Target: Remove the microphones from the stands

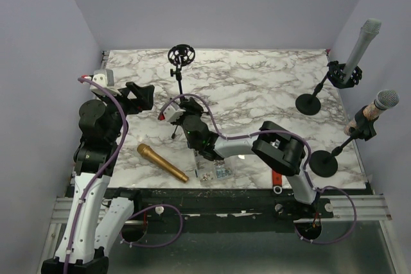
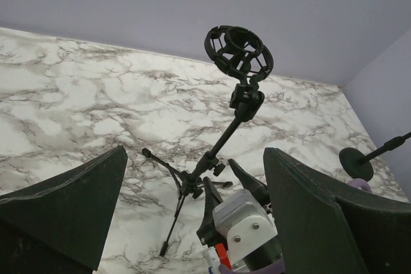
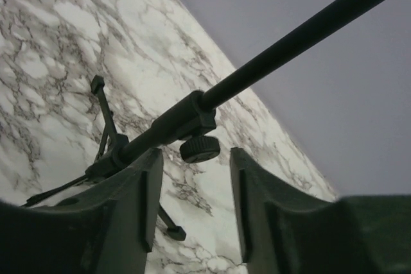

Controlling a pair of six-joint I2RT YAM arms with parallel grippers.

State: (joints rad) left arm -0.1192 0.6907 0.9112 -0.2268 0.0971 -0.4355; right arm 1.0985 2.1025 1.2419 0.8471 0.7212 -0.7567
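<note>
A black tripod stand stands at the back centre, and its round shock mount is empty. It also shows in the left wrist view. A gold microphone lies flat on the marble near the front left. My right gripper is open at the stand's lower pole. The pole crosses just beyond the left fingertip, not clamped. My left gripper is open and empty, raised left of the stand, with its fingers facing it.
Two more microphones sit in round-based stands at the right: a grey one at the back and a silver-headed one nearer. A clear box of small parts lies at the front edge. Purple walls close in the table.
</note>
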